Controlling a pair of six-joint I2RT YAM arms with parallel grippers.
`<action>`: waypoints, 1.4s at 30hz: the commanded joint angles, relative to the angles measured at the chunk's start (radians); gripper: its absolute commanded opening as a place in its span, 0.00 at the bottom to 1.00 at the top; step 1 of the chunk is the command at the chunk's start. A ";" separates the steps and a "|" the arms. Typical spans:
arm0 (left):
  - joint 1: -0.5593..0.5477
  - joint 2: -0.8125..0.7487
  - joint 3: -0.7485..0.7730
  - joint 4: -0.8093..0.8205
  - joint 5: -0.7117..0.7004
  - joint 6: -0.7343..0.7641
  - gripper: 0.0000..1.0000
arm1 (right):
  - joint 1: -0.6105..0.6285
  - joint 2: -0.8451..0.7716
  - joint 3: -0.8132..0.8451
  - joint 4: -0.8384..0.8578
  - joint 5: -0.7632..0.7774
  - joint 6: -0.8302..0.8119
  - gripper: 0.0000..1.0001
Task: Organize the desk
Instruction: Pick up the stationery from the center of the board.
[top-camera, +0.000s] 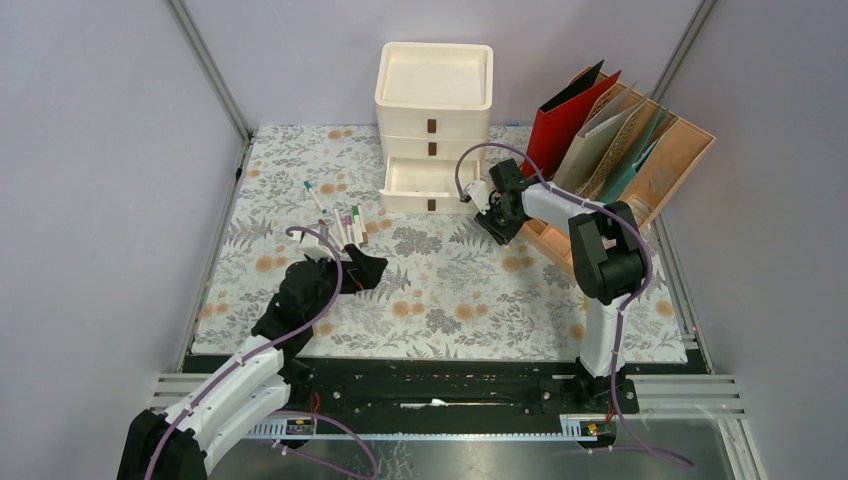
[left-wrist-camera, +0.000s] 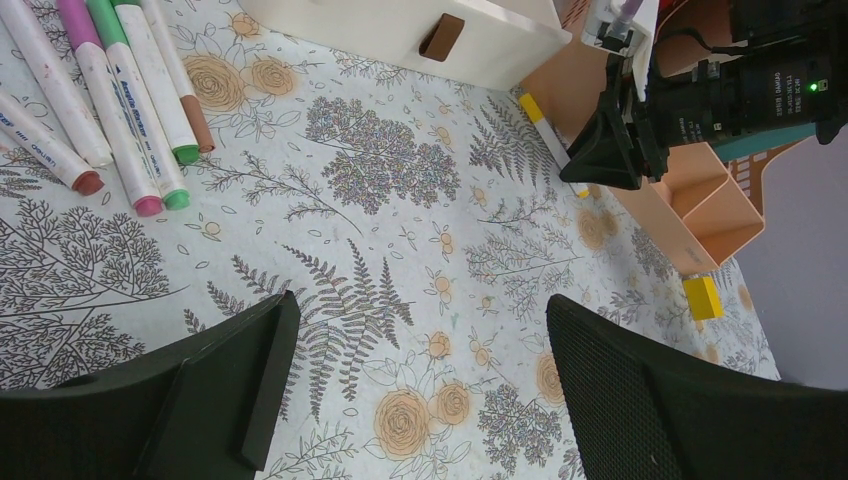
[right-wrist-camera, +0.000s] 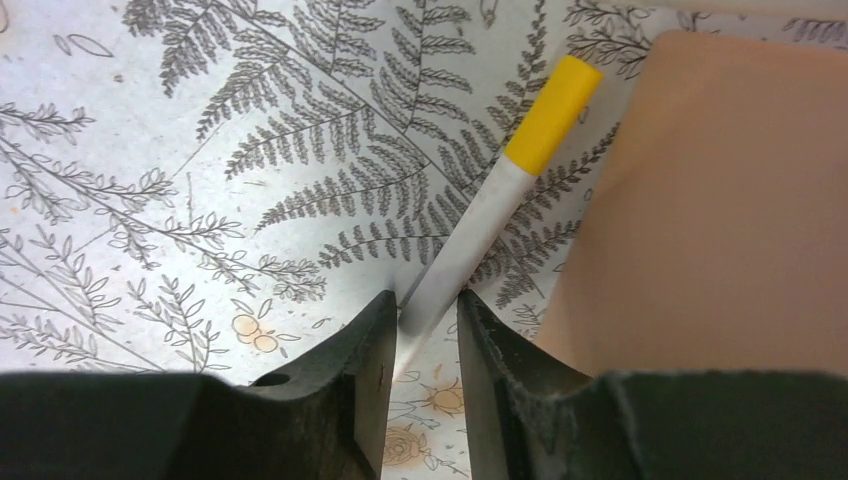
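Desk = fern/flower cloth top. White drawer unit sits at its far edge, bottom drawer pulled out. R gripper is just front-right of the unit, tips down at the cloth. Its fingers are closing around the barrel of a yellow-cap marker, not pinching it yet, w/ the marker lying flat on the cloth. L gripper is front-left of the unit, fingers spread wide over bare cloth. Marker bunch lies btwn the unit and L gripper. File rack is right of the unit.
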 joint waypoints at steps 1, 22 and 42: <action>0.004 -0.016 -0.003 0.042 -0.008 0.011 0.99 | 0.003 0.030 -0.009 -0.091 -0.050 0.028 0.35; 0.004 -0.011 -0.009 0.056 0.003 -0.004 0.99 | 0.002 -0.185 -0.194 -0.084 -0.104 0.029 0.00; 0.004 -0.009 -0.008 0.058 -0.005 -0.009 0.99 | 0.005 -0.342 0.046 -0.183 -0.304 -0.062 0.00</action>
